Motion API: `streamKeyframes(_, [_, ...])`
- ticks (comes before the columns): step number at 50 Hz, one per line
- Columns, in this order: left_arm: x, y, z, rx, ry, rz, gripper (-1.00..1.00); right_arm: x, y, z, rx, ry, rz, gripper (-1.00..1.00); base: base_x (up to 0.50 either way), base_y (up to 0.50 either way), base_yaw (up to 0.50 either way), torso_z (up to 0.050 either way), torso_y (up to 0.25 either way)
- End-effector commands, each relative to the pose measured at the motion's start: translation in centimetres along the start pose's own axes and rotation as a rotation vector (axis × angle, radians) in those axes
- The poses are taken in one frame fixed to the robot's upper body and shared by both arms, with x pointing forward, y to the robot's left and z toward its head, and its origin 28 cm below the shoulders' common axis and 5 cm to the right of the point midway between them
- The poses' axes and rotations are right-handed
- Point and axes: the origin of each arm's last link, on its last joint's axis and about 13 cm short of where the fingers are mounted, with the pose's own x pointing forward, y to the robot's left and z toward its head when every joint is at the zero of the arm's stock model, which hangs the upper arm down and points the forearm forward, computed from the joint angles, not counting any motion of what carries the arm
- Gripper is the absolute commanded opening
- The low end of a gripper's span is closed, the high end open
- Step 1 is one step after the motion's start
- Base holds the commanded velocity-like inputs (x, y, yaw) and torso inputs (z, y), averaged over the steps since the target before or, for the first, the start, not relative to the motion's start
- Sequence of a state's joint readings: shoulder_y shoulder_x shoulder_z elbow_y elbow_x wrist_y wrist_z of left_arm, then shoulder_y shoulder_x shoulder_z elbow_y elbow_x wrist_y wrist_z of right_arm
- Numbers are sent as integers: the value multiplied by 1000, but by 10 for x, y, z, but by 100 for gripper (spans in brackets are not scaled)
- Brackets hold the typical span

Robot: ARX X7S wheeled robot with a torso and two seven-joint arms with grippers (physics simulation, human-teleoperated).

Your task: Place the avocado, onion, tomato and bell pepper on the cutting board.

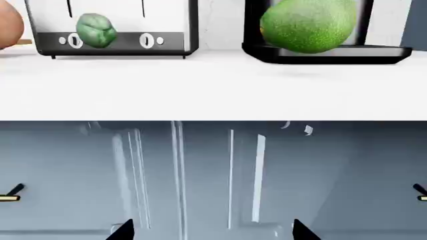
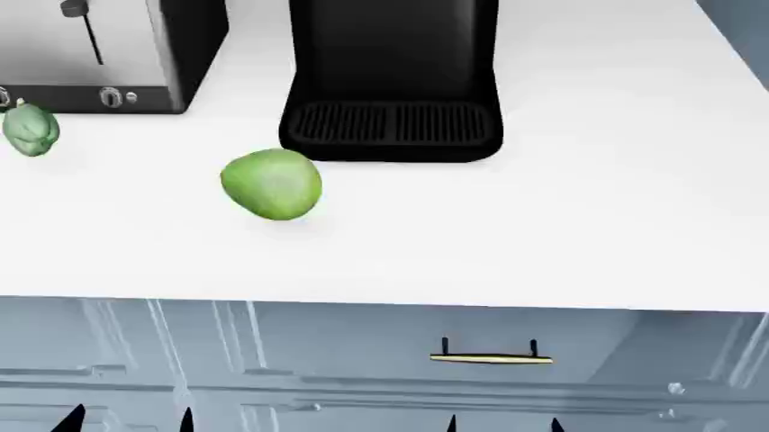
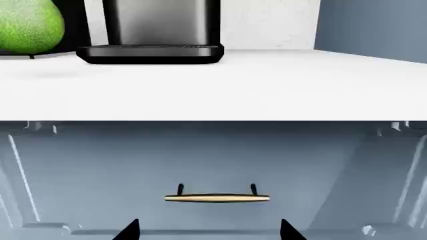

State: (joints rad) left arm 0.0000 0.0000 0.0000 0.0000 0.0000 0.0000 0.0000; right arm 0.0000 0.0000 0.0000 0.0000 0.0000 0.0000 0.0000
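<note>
The avocado [image 2: 272,184], large and bright green, lies on the white counter [image 2: 577,225] in front of the coffee machine; it also shows in both wrist views [image 1: 308,25] [image 3: 30,25]. The small dark-green bell pepper [image 2: 29,130] sits before the toaster [image 1: 97,30]. A tan-pink curve of the onion [image 1: 8,25] peeks in at the frame edge. The tomato is out of view, and only a sliver of the cutting board shows by the onion. My left gripper [image 2: 129,421] [image 1: 212,231] and right gripper [image 2: 502,423] [image 3: 209,230] hang open and empty below the counter edge, facing the cabinet fronts.
A steel toaster [image 2: 108,54] stands at the back left and a black coffee machine [image 2: 391,81] at the back middle. Blue-grey cabinet fronts run under the counter, with a brass drawer handle [image 2: 491,358] near my right gripper.
</note>
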Motion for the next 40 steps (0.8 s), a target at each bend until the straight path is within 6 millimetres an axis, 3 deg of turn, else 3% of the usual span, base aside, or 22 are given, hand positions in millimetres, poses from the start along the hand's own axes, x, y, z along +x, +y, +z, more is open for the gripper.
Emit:
streamKeyframes(1, [1, 0, -1, 34, -2, 0, 100, 1, 0, -1, 0, 0, 0, 100, 0, 0, 0, 0, 0])
streamKeyframes(22, [0, 0, 1, 6, 2, 2, 100, 1, 0, -1, -2, 5, -6, 100, 0, 0, 0, 0, 0])
streamKeyframes(23, [-13, -10, -105, 32, 262, -30, 100, -5, 2, -119, 118, 354, -51, 100, 0, 0, 0, 0, 0])
streamKeyframes(24, [-1, 0, 1, 10, 11, -4, 100, 0, 0, -1, 0, 5, -6, 100, 0, 0, 0, 0, 0])
streamKeyframes(32, [3, 1, 0, 4, 34, 11, 100, 1, 0, -1, 0, 2, -8, 100, 0, 0, 0, 0, 0])
streamKeyframes(40, [3, 1, 1, -9, 45, -8, 100, 1, 1, -1, -4, 1, -7, 100, 0, 0, 0, 48, 10])
